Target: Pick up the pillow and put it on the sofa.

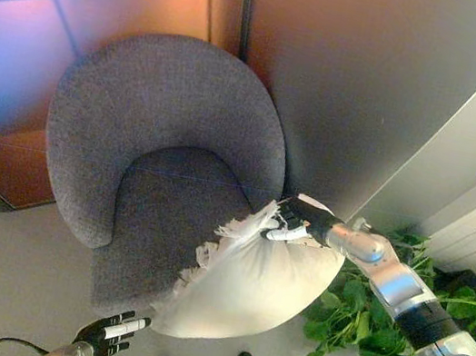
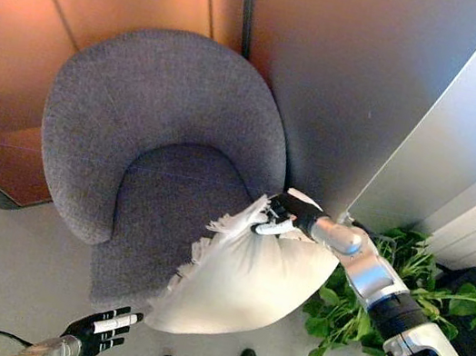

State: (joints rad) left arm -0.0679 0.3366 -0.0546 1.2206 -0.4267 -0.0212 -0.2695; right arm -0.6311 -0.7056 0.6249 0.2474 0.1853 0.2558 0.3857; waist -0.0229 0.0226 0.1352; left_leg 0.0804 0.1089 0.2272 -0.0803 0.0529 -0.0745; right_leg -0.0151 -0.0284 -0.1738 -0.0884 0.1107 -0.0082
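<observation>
Grey sofa on pale floor

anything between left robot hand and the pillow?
Nothing. In the left eye view the left robot hand sits open just off the white pillow's lower corner, with only bare floor in the small gap.

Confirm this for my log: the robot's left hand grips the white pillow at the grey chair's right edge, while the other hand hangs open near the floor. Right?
Not quite: the right hand grips the white pillow, its fingers curled into the top edge, as the left eye view shows. The left hand is the one hanging open low down. The pillow is at the grey chair's right edge.
</observation>
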